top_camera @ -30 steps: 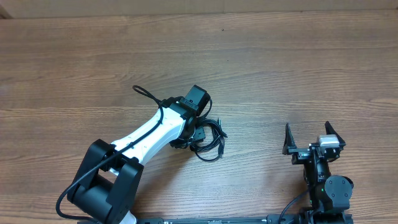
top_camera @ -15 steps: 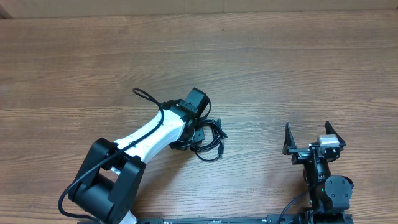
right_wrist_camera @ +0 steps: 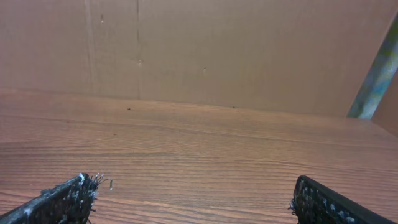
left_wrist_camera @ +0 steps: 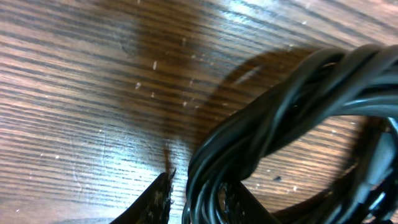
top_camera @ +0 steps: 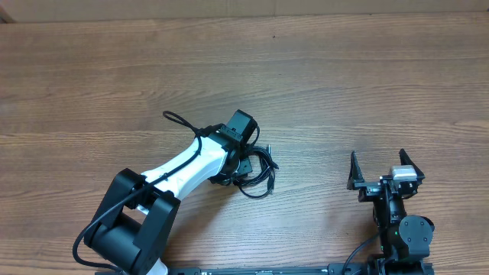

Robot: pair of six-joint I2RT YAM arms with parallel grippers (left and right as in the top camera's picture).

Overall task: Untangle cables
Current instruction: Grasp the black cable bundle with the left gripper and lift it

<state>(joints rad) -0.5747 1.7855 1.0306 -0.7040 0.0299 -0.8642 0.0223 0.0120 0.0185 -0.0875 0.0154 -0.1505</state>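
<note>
The cables (top_camera: 261, 173) lie as one small black coiled bundle near the table's middle. In the left wrist view the cables (left_wrist_camera: 286, 106) fill the right half as twisted black strands. My left gripper (left_wrist_camera: 202, 190) straddles one side of the coil. Its right finger (left_wrist_camera: 247, 204) lies against the strands, while a thin gap shows between the left finger (left_wrist_camera: 155, 202) and the bundle. From overhead the left gripper (top_camera: 243, 169) is mostly hidden under its own wrist. My right gripper (top_camera: 378, 156) stands wide open at the lower right, far from the cables, and the right wrist view shows nothing in my right gripper (right_wrist_camera: 194, 186).
The wooden table (top_camera: 367, 84) stretches bare around the bundle. A brown cardboard wall (right_wrist_camera: 205, 50) stands behind the table's far edge. The left arm's own black wire (top_camera: 179, 120) loops out beside its white link.
The left jaws have drawn closer together around the bundle. The left arm has barely shifted. The right arm has not moved.
</note>
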